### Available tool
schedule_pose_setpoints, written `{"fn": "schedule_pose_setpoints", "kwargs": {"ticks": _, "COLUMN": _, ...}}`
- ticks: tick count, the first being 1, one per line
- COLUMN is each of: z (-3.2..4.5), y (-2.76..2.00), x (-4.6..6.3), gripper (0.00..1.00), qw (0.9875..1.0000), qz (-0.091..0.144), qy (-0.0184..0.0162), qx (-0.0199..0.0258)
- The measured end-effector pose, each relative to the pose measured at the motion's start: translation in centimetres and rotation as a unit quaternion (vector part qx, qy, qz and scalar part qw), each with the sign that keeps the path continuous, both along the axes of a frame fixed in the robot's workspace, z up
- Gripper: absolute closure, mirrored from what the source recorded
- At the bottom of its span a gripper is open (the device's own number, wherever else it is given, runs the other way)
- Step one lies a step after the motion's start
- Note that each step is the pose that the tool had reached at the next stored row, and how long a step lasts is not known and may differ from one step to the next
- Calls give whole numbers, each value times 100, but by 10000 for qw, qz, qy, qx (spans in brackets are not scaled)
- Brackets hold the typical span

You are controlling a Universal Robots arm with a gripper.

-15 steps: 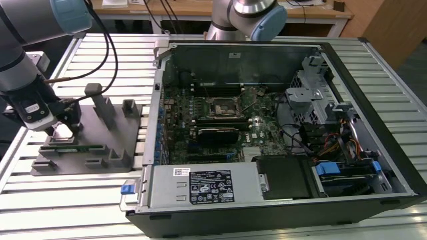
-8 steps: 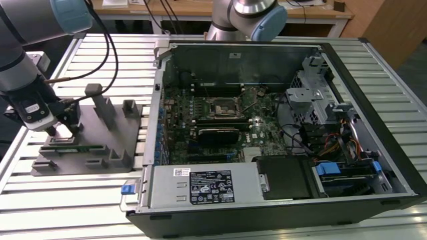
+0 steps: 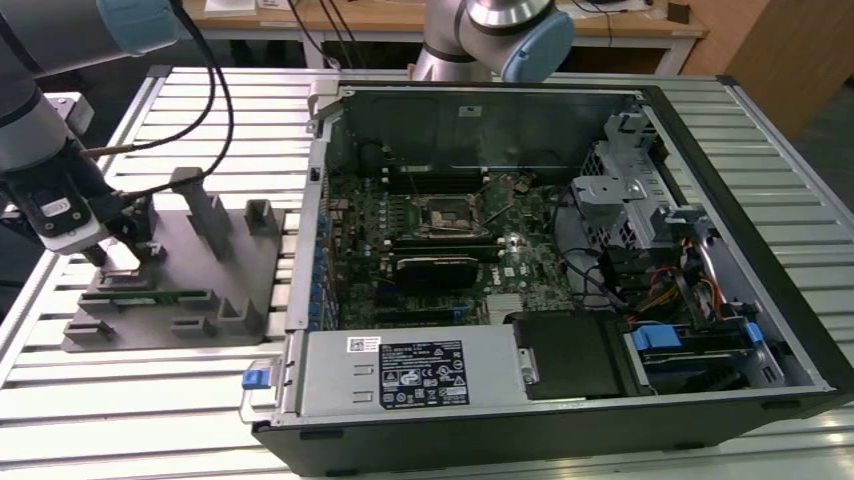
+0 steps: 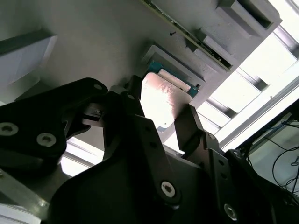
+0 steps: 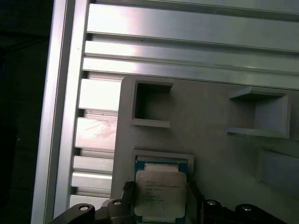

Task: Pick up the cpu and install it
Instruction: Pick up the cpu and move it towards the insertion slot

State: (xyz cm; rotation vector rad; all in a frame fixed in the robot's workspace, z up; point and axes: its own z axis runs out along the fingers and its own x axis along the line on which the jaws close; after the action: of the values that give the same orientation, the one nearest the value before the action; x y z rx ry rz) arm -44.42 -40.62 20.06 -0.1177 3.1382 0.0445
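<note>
Hand (image 3: 124, 256) low over the left part of the grey fixture (image 3: 160, 322), at the exterior view's left, pinching the cpu (image 5: 161, 192). In both wrist views a dark finger (image 5: 129, 192) presses against each of two opposite edges of the chip. Its silvery top (image 4: 161, 100) faces up, with a strip of green substrate showing along one side. The cpu sits over a shallow square pocket of the fixture (image 5: 210, 126); whether it rests in the pocket or is raised just off it I cannot tell.

Just beside the hand, a long green memory stick (image 3: 160, 295) stands on edge in a slot of the fixture, and grey upright posts stand behind it. The fixture sits on a slatted aluminium tabletop (image 3: 134, 400).

Farther toward the exterior view's right, an open computer case (image 3: 747, 200) lies on its side on the same tabletop. The black square socket (image 3: 447, 213) on its motherboard is well apart from the hand.
</note>
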Motion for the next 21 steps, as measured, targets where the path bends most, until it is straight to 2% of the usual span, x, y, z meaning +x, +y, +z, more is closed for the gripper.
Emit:
{"fn": "schedule_pose_setpoints", "kwargs": {"ticks": 8, "z": 170, "y": 0, "x": 0, "gripper": 47, "qw": 10000, "qz": 0, "qy": 0, "qx": 0}}
{"fn": "schedule_pose_setpoints", "kwargs": {"ticks": 21, "z": 212, "y": 0, "x": -2, "gripper": 47, "qw": 10000, "qz": 0, "qy": 0, "qx": 1}}
